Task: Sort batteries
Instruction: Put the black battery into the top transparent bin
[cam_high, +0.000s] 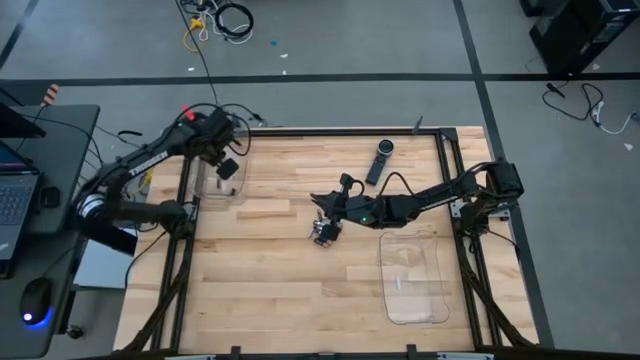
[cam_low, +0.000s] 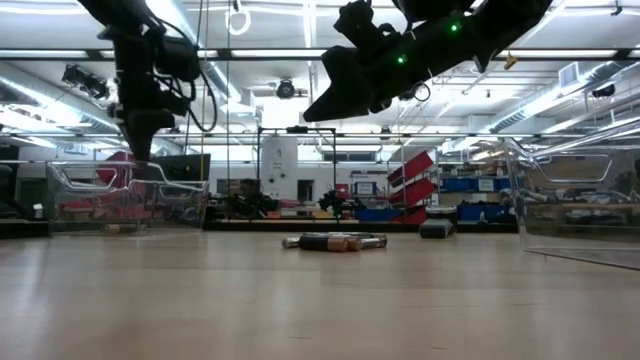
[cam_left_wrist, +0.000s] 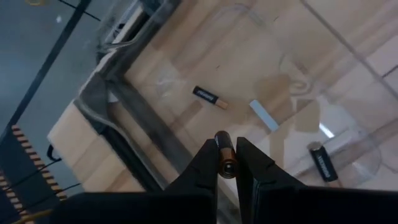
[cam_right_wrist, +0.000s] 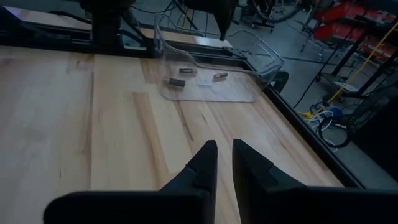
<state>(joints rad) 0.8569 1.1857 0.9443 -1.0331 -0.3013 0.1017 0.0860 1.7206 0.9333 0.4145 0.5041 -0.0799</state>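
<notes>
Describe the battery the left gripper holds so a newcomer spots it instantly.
Find the clear bin at the table's left edge. Above it hangs the left gripper, shut on a battery. Unlike the batteries lying loose in the bin, it is off the floor, pinched between dark fingers.

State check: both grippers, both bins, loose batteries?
left gripper: shut on a battery, over the left clear bin
right gripper: nearly closed, empty
left clear bin: holds a few batteries
right clear bin: looks empty
loose batteries: lying flat mid-table

Grey floor (cam_high: 400, 40), ceiling strip lights (cam_low: 280, 55)
</notes>
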